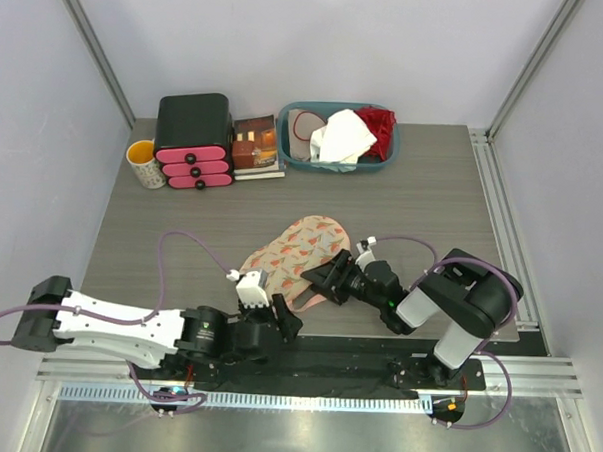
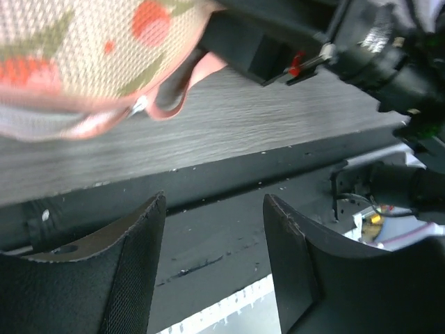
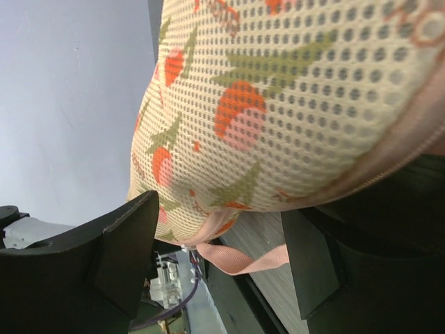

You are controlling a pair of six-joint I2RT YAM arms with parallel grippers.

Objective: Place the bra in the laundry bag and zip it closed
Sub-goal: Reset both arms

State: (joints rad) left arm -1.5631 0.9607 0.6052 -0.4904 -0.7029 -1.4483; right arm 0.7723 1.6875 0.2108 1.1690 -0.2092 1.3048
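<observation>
The laundry bag (image 1: 298, 251), cream mesh with a reddish floral print and pink trim, lies at the table's middle front. The bra is hidden; I see no navy fabric. My right gripper (image 1: 321, 277) is open at the bag's near right end. In the right wrist view the bag (image 3: 278, 104) bulges just beyond the open right gripper (image 3: 219, 209), and a pink loop strap (image 3: 243, 254) hangs between the jaws. My left gripper (image 1: 282, 322) is open and empty by the table's front edge, just below the bag. In the left wrist view (image 2: 212, 198) it is over the black rail, with the bag (image 2: 83, 56) above.
A teal basket (image 1: 288, 125) at the back holds a white cloth (image 1: 340, 138) and a red garment (image 1: 383, 129). A black box with pink drawers (image 1: 193, 141), a yellow mug (image 1: 144, 162) and a book (image 1: 257, 144) stand at the back left.
</observation>
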